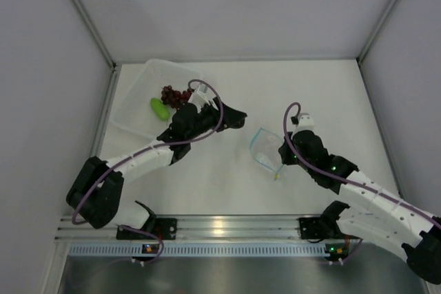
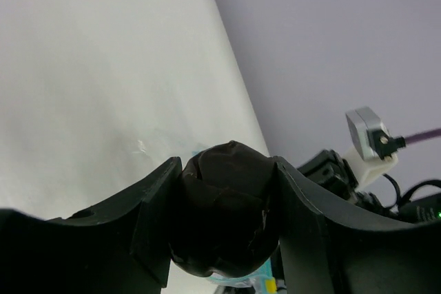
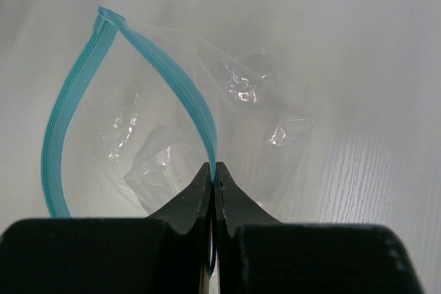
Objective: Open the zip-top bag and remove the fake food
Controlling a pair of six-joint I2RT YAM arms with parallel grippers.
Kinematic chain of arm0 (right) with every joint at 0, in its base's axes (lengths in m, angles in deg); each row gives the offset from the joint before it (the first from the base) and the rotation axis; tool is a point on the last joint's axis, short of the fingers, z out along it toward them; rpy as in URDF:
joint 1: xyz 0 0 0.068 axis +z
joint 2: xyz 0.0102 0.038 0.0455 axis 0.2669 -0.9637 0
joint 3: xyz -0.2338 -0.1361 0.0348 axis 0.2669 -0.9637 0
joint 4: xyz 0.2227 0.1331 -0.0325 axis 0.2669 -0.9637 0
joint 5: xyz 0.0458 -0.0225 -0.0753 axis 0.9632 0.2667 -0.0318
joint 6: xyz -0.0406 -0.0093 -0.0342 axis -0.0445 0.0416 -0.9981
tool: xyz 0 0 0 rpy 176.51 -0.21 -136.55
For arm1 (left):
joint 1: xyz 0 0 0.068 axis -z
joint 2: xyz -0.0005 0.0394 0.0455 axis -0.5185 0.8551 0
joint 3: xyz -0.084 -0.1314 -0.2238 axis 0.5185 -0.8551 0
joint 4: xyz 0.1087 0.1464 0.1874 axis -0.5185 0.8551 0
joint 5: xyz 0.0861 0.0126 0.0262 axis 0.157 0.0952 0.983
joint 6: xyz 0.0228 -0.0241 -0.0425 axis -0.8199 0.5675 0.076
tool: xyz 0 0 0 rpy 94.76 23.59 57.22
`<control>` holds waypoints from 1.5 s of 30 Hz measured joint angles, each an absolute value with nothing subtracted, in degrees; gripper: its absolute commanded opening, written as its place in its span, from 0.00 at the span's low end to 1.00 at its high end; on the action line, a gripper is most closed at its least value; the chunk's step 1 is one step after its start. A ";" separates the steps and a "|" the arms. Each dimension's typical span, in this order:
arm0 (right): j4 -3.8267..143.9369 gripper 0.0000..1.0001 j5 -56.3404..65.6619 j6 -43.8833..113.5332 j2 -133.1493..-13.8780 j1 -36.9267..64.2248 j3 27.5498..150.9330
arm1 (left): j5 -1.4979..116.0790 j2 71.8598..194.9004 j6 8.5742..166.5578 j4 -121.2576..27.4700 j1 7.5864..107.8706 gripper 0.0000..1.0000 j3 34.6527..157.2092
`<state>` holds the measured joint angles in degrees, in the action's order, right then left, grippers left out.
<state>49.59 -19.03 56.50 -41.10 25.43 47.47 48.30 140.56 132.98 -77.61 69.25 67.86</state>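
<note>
A tub (image 1: 129,109) stands on the tabletop (image 1: 227,184), well to the left of the left claw and a little behind it. The grapes (image 1: 176,94) and the green piece (image 1: 160,109) lie inside it, side by side, so two of the three pieces are judged already removed.

The left claw (image 2: 226,170) is closed on the lump (image 2: 224,215), which fills the gap between its fingers. The lump is held clear of the bag, between tub and bag, and is presumably meant to be set in the tub with the others.

To the right of that claw, apart from it, the bag (image 1: 265,148) rests on the tabletop with its mouth gaping. The right claw (image 3: 215,175) is pinched fully together on one lip of the zip strip (image 3: 69,122), at its very tips. The lip is judged to be gripped so that the mouth stands open and the bag cannot slide. Just ahead of the right claw, only crinkled clear plastic is seen inside the bag, so it is taken as emptied.
</note>
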 measured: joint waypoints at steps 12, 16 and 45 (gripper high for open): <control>48.24 0.00 -19.27 55.98 -38.02 25.54 48.28 | 63.86 134.27 120.96 -45.11 54.34 0.28 81.45; 48.17 0.00 -19.25 55.54 -36.88 25.62 48.70 | 66.57 135.53 119.84 -37.98 45.34 0.37 83.66; 42.51 0.00 -19.69 51.54 -38.52 25.65 58.03 | 67.42 131.80 116.02 -21.61 32.03 0.98 88.78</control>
<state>42.51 -19.69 51.54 -38.52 25.65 58.03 67.42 131.80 116.02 -21.61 32.03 88.78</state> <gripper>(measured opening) 0.006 0.982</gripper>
